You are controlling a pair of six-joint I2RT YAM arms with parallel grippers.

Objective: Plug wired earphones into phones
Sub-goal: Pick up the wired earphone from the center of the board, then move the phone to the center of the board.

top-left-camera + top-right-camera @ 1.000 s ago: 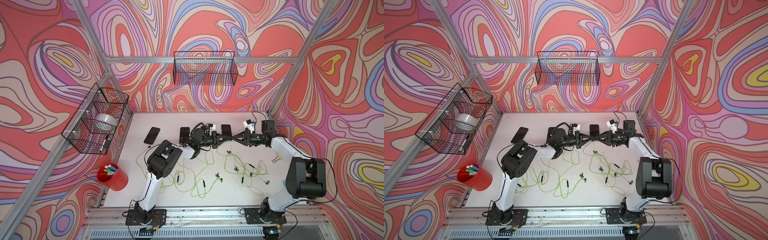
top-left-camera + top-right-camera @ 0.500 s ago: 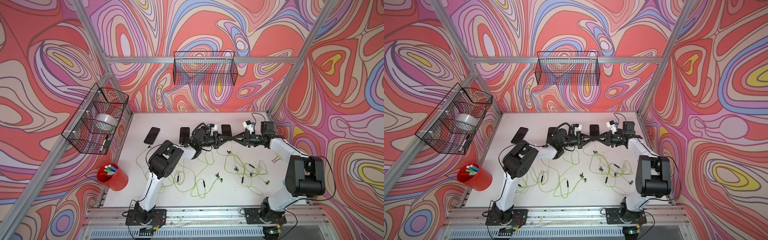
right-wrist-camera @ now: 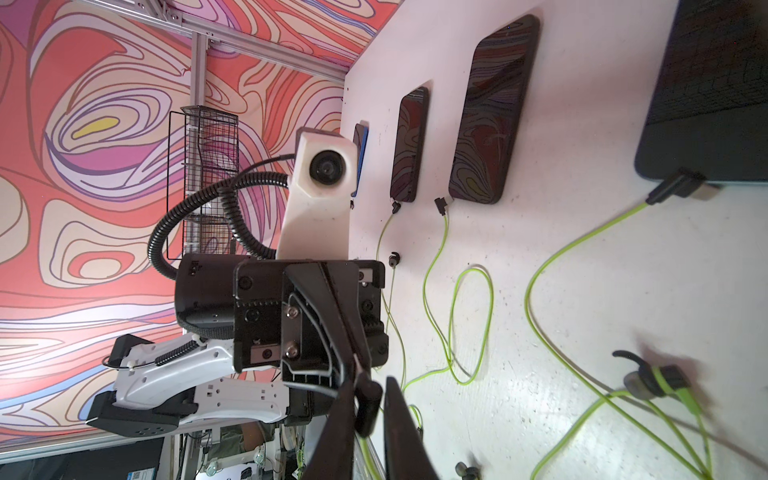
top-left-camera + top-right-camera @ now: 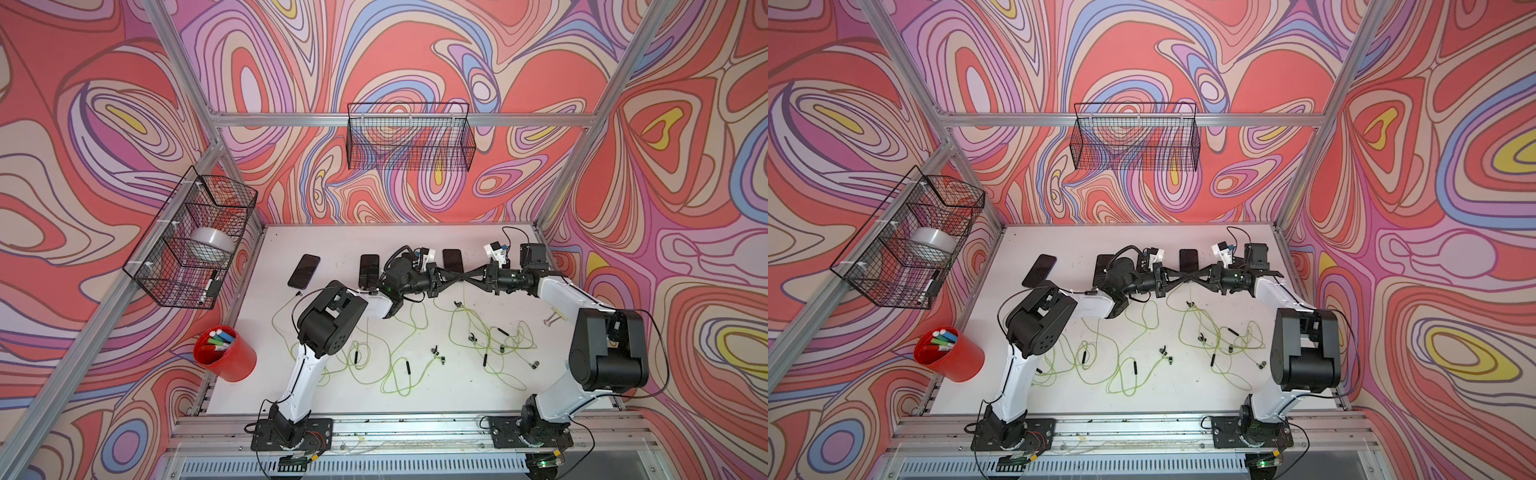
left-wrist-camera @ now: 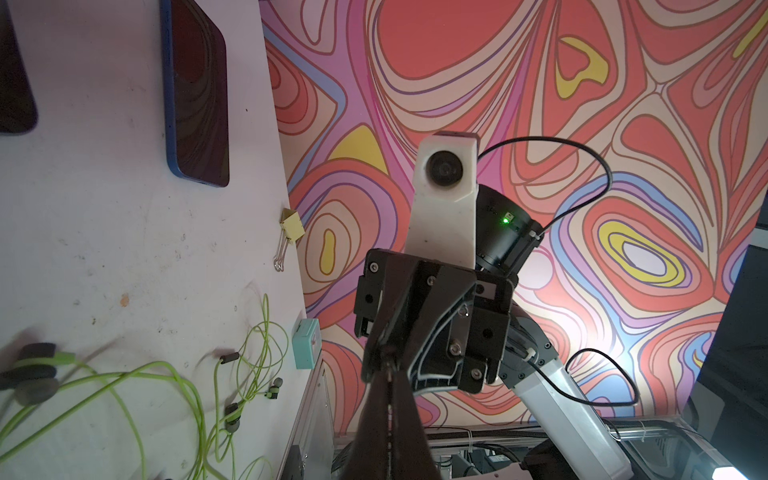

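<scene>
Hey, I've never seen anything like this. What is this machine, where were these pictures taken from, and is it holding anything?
You see two robot arms, bolted down in front, each ending in a two-fingered gripper. Two pictures look down from a camera pair overhead; the other two come from a camera on each arm's wrist. On the white table lie black phones in a row and tangled yellow-green earphones; a red cup of markers stands at the left. The left gripper and right gripper meet tip to tip above the table. The left is shut; a thin cable hangs where they meet, but which one grips it I cannot tell.
</scene>
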